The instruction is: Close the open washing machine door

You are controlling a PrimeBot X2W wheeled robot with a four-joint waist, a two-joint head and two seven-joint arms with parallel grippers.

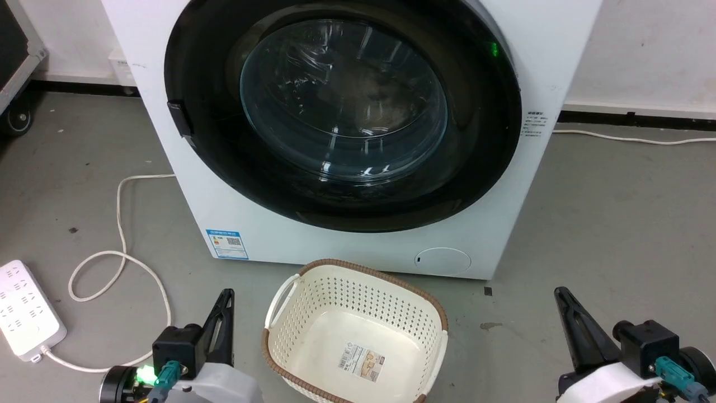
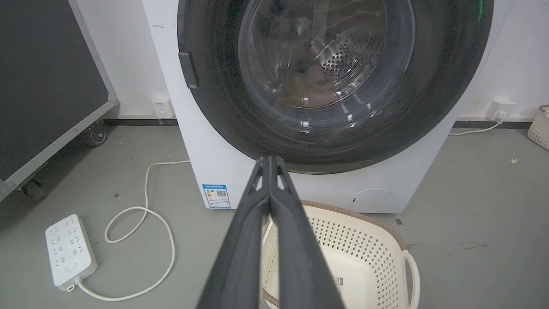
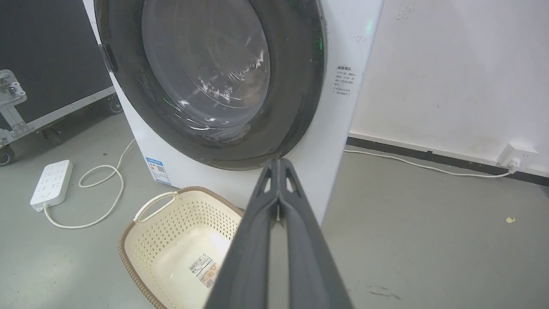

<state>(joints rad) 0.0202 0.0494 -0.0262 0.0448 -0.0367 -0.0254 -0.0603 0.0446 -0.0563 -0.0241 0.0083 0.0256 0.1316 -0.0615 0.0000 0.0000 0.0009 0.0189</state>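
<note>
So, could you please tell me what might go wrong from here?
1. The door looks flush with the machine, but latching cannot be seen; it might spring open.
2. The basket sits right before the machine, so moving forward could hit it.
3. The cord and power strip lie left of the left end effector; driving there might snag them.

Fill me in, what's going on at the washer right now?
The washing machine door sits flush against the washer, so it looks closed. Neither hand touches it: the left hand and right hand hang low either side of the empty basket, fingers shut, holding nothing.
</note>
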